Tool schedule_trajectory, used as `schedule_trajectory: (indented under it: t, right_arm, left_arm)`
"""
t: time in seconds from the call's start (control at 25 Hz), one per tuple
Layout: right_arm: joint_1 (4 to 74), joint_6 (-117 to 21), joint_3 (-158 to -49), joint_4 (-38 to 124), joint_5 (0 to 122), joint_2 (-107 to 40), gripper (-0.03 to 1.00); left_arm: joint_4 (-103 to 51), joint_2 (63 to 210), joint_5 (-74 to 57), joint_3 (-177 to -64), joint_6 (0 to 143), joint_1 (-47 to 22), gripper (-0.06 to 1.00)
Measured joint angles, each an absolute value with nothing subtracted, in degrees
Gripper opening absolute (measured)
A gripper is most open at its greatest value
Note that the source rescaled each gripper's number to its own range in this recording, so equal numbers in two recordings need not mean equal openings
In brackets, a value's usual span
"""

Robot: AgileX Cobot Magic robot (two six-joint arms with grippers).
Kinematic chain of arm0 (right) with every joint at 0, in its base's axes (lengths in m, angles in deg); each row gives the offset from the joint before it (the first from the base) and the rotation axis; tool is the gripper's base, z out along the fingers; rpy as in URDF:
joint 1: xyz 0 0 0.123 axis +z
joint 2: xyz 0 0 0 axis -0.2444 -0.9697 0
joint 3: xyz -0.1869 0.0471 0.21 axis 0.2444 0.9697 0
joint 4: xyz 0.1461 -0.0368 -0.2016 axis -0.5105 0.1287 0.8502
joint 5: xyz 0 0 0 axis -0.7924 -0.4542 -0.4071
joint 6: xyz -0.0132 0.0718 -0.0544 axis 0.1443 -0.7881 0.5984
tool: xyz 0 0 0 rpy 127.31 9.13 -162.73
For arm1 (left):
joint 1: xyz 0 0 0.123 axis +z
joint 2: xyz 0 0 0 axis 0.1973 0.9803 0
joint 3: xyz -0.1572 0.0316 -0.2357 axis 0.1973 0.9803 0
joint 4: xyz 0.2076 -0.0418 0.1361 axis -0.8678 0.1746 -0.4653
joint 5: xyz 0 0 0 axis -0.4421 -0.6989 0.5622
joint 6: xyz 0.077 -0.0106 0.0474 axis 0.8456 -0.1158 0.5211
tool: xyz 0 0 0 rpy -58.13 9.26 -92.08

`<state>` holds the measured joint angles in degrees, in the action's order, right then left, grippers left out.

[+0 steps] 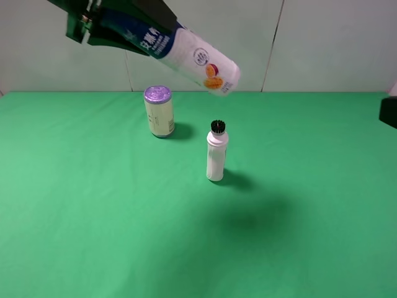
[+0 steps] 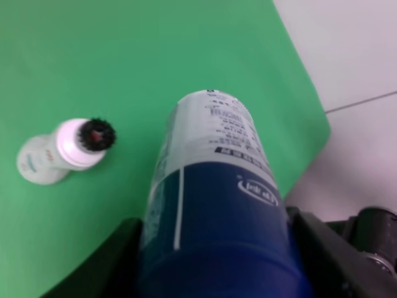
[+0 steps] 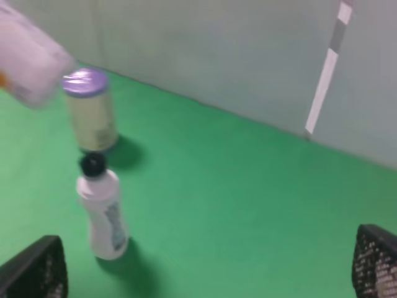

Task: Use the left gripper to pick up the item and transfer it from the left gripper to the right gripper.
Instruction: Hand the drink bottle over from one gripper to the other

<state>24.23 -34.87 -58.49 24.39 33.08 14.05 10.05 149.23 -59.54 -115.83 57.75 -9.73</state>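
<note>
Green surface (image 1: 93, 236) runs back to a pale panelled wall (image 1: 335, 43). A cream cylindrical can with a purple lid (image 1: 159, 112) stands upright toward the back. A slim white plastic bottle with a black cap (image 1: 216, 154) stands upright near it, in front and to the right, not touching. Both sit below the lifted item and nothing touches them.

The tall plastic bottle (image 1: 186, 53), with a dark blue upper label with white characters and a white lower body with an orange picture, is off the surface in the air, high at the back left. It is tilted, base end angled down toward the right. Its cap end is hidden in the left claw (image 1: 139, 26), whose black fingers are clamped on the blue label part, one each side.

Right claw (image 3: 205, 270) is spread wide, holds nothing, and is well apart from the tall plastic bottle.
</note>
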Motion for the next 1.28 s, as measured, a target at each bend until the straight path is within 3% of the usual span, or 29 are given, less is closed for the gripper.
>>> schedule_trajectory:
  t: [0.56,1.28]
  right_arm:
    - [43.83,-28.16,-61.94,29.4,40.69,-0.15,1.0]
    - [54.4,-25.41,-70.79,33.58,49.93,-19.76,1.0]
  left_arm:
    - [16.97,154.92,-55.48,-116.4,59.07,-15.88,0.0]
    - [17.28,154.92,-52.16,-116.79,58.41,-19.73,0.0]
